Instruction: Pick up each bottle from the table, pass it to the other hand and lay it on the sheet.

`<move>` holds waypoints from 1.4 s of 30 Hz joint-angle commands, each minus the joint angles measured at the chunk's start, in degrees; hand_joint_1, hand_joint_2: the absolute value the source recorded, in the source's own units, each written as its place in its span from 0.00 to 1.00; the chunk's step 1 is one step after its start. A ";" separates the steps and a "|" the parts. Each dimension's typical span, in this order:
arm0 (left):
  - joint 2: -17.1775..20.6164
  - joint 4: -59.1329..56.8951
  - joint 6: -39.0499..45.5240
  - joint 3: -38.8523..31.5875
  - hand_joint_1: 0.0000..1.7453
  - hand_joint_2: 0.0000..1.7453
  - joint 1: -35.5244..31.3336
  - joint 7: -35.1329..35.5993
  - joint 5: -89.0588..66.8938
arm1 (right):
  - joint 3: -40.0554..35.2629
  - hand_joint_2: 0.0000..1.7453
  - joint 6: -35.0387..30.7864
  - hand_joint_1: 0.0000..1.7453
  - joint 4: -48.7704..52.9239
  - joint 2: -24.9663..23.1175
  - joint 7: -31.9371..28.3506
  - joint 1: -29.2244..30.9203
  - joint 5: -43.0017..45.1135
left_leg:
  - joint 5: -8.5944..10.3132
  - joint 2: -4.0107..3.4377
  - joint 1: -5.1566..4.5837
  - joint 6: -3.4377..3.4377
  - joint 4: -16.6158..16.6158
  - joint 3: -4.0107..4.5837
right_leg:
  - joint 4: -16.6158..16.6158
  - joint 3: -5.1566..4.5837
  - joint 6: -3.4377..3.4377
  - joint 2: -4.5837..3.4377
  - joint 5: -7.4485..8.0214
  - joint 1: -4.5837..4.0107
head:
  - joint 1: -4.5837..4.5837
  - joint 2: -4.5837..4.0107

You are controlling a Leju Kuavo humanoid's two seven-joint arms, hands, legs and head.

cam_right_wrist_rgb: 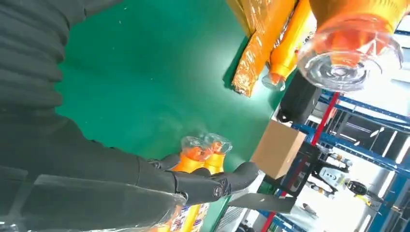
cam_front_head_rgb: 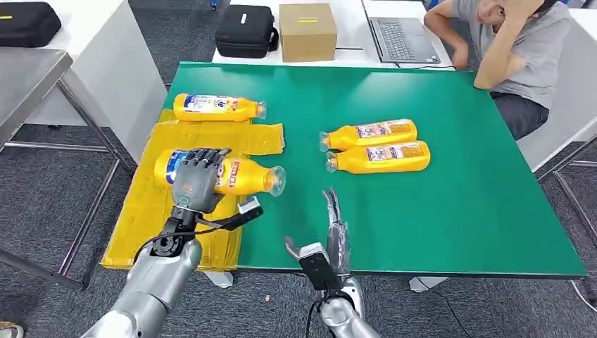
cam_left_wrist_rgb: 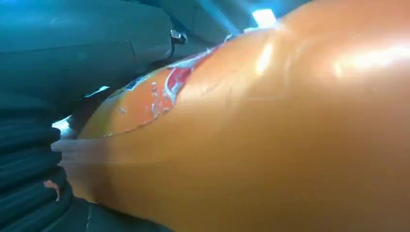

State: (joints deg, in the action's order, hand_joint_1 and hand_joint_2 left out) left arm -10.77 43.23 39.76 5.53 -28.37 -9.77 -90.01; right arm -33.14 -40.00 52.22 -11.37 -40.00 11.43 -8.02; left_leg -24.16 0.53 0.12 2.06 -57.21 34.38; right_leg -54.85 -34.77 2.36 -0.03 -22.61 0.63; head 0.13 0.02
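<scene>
**Left hand holds one orange bottle over the yellow sheet**

The left hand (cam_front_head_rgb: 195, 182) grasps an orange plastic bottle with a blue and red label (cam_front_head_rgb: 239, 176); the fingers wrap over its labelled middle and its clear cap end points toward the green worktop (cam_front_head_rgb: 450, 211). The bottle is over the crinkled yellow sheet (cam_front_head_rgb: 141, 218), but I cannot tell if it touches the sheet. In the left wrist view the glossy orange bottle (cam_left_wrist_rgb: 270, 135) is pressed close against the hand.

The right hand (cam_front_head_rgb: 332, 236) is released, with its fingers straight and apart, holding nothing. It is at the near edge of the worktop, just beside the sheet's right border and apart from the held bottle.

A second orange bottle (cam_front_head_rgb: 218, 108) lies on its side at the far edge of the sheet. Two more orange bottles (cam_front_head_rgb: 376, 146) lie side by side, touching, on the bare worktop well apart from the sheet.

Beyond the worktop, on a white desk, stand a black zipped case (cam_front_head_rgb: 245, 31), a brown cardboard box (cam_front_head_rgb: 308, 32) and an open laptop (cam_front_head_rgb: 401, 39). A person in a grey shirt (cam_front_head_rgb: 514, 49) sits at the far right corner. The floor is grey carpet (cam_front_head_rgb: 42, 190).
</scene>
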 commanded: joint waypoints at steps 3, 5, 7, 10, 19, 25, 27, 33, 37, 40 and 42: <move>3.50 -9.11 0.24 7.85 1.00 1.00 -3.97 7.17 0.01 | -0.06 1.00 0.00 0.00 -3.60 0.46 0.00 2.24 -0.43 | -0.09 -0.06 0.02 -0.08 0.00 -0.19 | 0.00 0.17 -0.07 -0.05 -0.07 -0.03 | 0.00 0.00; 3.50 -9.11 0.24 7.85 1.00 1.00 -3.97 7.17 0.01 | -0.06 1.00 0.00 0.00 -3.60 0.46 0.00 2.24 -0.43 | -0.03 -0.04 0.01 -0.05 0.03 -0.11 | 0.03 0.09 -0.05 -0.01 -0.03 -0.02 | 0.00 0.00; 3.50 -9.11 0.24 7.85 1.00 1.00 -3.97 7.17 0.01 | -0.06 1.00 0.00 0.00 -3.60 0.46 0.00 2.24 -0.43 | -0.06 -0.02 0.01 -0.08 0.02 -0.18 | 0.00 0.16 -0.07 0.00 -0.07 -0.02 | -0.02 0.00; 3.50 -9.11 0.24 7.85 1.00 1.00 -3.97 7.17 0.01 | -0.06 1.00 0.00 0.00 -3.60 0.46 0.00 2.24 -0.43 | -0.06 -0.06 0.02 -0.07 0.01 -0.15 | 0.01 0.13 -0.06 -0.04 -0.05 -0.03 | 0.00 0.00; 4.26 -10.09 0.24 9.08 1.00 1.00 -4.56 7.99 0.01 | -0.24 1.00 0.00 0.00 -3.40 0.66 0.00 2.11 -0.33 | -0.03 -0.04 0.01 -0.06 0.02 -0.10 | 0.01 0.08 -0.04 -0.02 -0.03 -0.02 | 0.00 0.00; 4.58 -17.34 0.24 13.10 1.00 1.00 -6.97 15.09 1.18 | -0.20 1.00 0.00 0.00 -2.99 1.08 0.00 1.71 -0.39 | -0.11 -0.01 0.03 -0.11 0.01 -0.30 | -0.01 0.28 -0.09 0.03 -0.13 -0.04 | -0.02 0.00; 4.69 -20.02 0.24 13.19 1.00 1.00 -7.64 16.20 0.03 | -0.09 1.00 0.00 0.00 -2.75 1.16 0.00 1.49 -0.55 | -0.05 -0.07 0.01 -0.07 0.04 -0.18 | 0.03 0.16 -0.06 -0.04 -0.05 -0.02 | 0.02 0.00; 5.32 -28.55 -7.94 18.34 1.00 1.00 -10.28 20.45 0.01 | -0.57 1.00 0.00 0.00 -2.78 1.19 0.00 1.90 0.16 | -0.12 -0.07 0.03 -0.11 0.03 -0.30 | 0.00 0.26 -0.09 -0.03 -0.12 -0.04 | 0.00 0.00; 4.53 -28.89 -8.43 17.21 1.00 1.00 -9.68 19.21 1.06 | 0.29 1.00 0.00 0.00 -2.08 1.42 0.00 1.26 -0.67 | -0.15 -0.12 0.01 -0.11 0.02 -0.34 | -0.01 0.30 -0.08 -0.07 -0.13 -0.02 | 0.00 -0.02; 4.03 -28.86 -8.78 16.45 1.00 1.00 -9.75 18.10 1.56 | 1.28 1.00 0.00 0.00 -1.53 1.39 0.00 0.73 -1.62 | -0.08 -0.02 0.03 -0.09 0.01 -0.19 | 0.00 0.16 -0.06 0.03 -0.11 -0.03 | 0.00 0.00; 4.10 -28.74 -8.77 15.98 1.00 1.00 -9.70 18.46 1.71 | 0.83 1.00 0.00 0.00 -1.55 1.67 0.00 0.89 -1.37 | -0.07 -0.03 0.02 -0.08 0.02 -0.18 | 0.01 0.15 -0.06 -0.01 -0.08 -0.03 | 0.00 0.00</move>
State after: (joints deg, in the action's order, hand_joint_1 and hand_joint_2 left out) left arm -6.95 20.83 32.11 20.02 -34.89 9.40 -88.87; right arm -33.07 -40.00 51.67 -11.10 -40.00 11.57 -9.07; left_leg -24.15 0.54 0.12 2.04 -57.21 34.40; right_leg -54.86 -34.81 2.36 -0.04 -22.60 0.63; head 0.13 0.02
